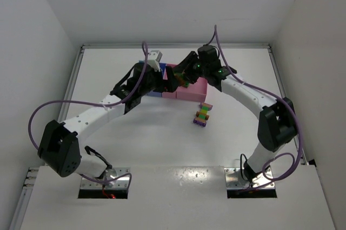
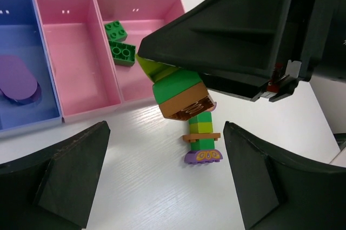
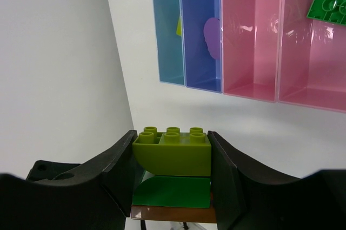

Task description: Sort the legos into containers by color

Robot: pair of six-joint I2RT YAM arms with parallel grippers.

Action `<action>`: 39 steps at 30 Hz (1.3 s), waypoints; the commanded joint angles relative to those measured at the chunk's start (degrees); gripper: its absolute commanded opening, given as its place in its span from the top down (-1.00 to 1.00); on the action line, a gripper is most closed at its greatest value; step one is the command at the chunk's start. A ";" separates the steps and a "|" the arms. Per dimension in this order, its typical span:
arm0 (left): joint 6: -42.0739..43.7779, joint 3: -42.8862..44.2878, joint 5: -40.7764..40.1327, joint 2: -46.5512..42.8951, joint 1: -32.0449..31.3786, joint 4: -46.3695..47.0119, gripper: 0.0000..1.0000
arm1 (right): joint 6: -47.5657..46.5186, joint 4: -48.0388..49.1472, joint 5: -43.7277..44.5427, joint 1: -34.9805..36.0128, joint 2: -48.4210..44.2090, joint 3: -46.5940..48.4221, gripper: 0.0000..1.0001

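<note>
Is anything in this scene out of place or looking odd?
Yes. A multicolour strip lies on the table, outside the containers. The right gripper holds a joined stack of lime, green and orange bricks, not separated.

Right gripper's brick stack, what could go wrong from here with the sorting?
The stack in the right gripper is lime, green and orange joined; released whole, it would likely mix colours in any bin, such as the wider pink bin holding green bricks. The open left gripper sits close by; pulling a brick off could twist the stack loose onto the strip on the table.
</note>
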 commanded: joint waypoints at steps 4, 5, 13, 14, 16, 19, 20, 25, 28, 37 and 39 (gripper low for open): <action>-2.05 3.94 -0.56 0.95 -0.59 3.73 -0.85 | 1.92 2.03 -0.22 0.29 1.01 3.79 1.00; -2.05 3.95 -0.57 0.96 -0.59 3.73 -0.85 | 1.92 2.03 -0.23 0.29 1.01 3.79 1.00; -3.89 6.50 -3.03 5.17 0.21 4.25 -0.65 | 2.54 3.17 -1.28 0.82 1.54 4.50 1.00; -4.42 6.50 -3.55 5.18 0.21 4.25 -0.61 | 2.54 3.17 -1.28 0.82 1.54 4.50 1.00; -4.42 7.02 -4.25 5.70 0.21 4.25 -0.40 | 2.54 3.17 -1.28 0.82 1.54 4.50 1.00; -4.42 7.03 -5.14 6.23 0.73 4.25 -0.03 | 3.06 3.17 -1.28 0.82 1.54 4.50 1.00; -4.42 7.03 -5.14 6.23 0.73 4.25 0.09 | 3.07 3.17 -1.81 0.82 1.02 4.50 1.00; -4.42 6.42 -2.16 6.23 0.73 4.25 0.53 | 3.07 3.17 -1.81 0.29 1.01 3.35 1.00; -3.81 3.34 0.13 3.43 0.73 3.73 0.70 | 2.54 3.17 -1.28 -0.23 1.01 3.35 1.00; 0.93 -6.41 2.68 -8.35 0.73 -2.60 0.82 | -0.26 3.78 -0.23 -3.22 -0.04 1.33 1.00; 1.81 -6.42 1.73 -10.55 1.26 -4.52 0.82 | -2.90 5.26 -0.23 -3.84 -0.57 0.72 1.00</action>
